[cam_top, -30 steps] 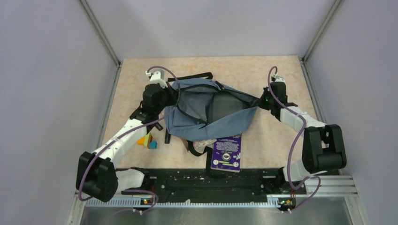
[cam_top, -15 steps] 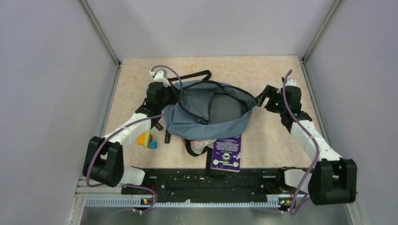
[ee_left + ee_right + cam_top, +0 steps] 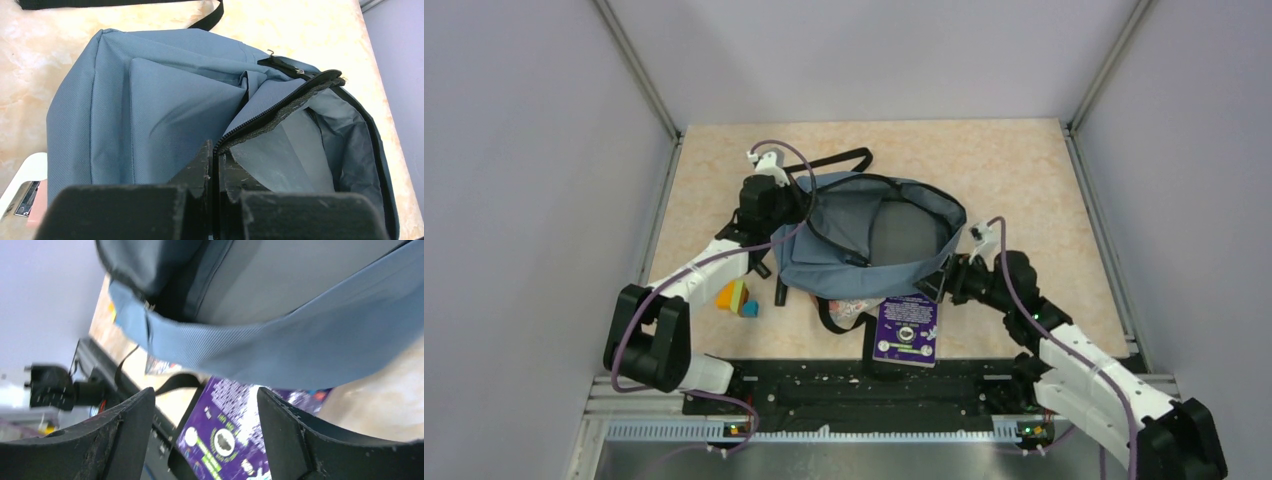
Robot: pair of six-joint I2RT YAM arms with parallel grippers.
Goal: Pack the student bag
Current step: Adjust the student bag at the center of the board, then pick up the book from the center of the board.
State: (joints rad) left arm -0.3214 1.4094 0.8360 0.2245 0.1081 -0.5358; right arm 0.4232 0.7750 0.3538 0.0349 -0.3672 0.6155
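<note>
L tool (image 3: 216, 150) pressed together, pinching the bag's zip edge at the left side of the opening; wrist view shows the zip tape running right into the tips. Bag (image 3: 864, 262) sits mid-surface, mouth gaping upward, dark lining showing inside, left rim held up at that pinch. R tool (image 3: 205, 405) spread wide, nothing betw. the tips, low at the bag's near-right corner, just beside the fabric, not touching. Below it: purple book (image 3: 907, 330), flat on the surface (image 3: 1014, 170), top edge meeting the bag's near side, bottom edge reaching the black rail (image 3: 804, 388). Black strap (image 3: 829, 161) trails off the bag's far side. Coloured blocks (image 3: 737, 298) by the L arm, left of the bag, apart from it. Something patterned pokes out under the bag's near edge, next to the book; can't tell what.
</note>
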